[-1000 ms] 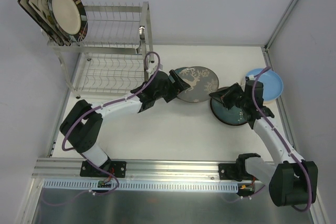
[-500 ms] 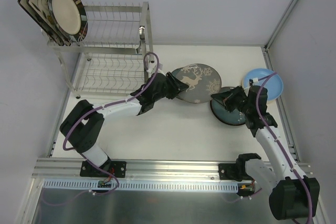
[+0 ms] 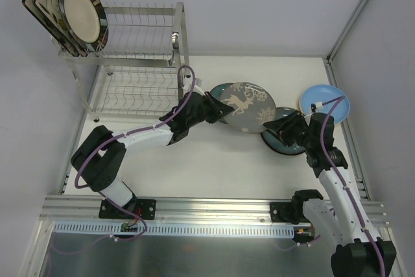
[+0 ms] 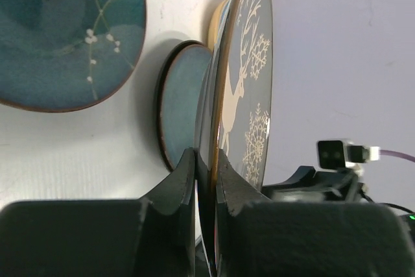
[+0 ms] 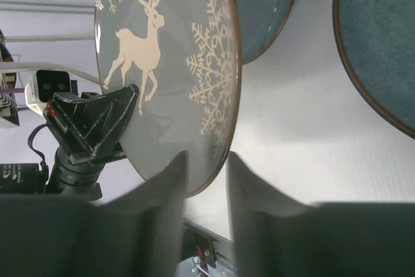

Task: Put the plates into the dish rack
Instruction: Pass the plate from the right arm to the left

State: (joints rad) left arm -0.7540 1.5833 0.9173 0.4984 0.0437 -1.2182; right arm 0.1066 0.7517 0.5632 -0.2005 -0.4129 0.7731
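On the left, the dish rack (image 3: 142, 9) stood at the worktop's (image 3: 214, 160) far corner, a round dark-rimmed plate (image 3: 81, 17) upright at the left end of its upper tier. The left end effector (image 4: 205, 157) was pressed together on the left rim of the grey deer plate (image 3: 249, 105), which was tilted above a teal plate (image 3: 219, 90). At the plate's right rim the right end effector (image 5: 206, 163) stood slightly spread, one finger on each side of the edge, seemingly no longer gripping.
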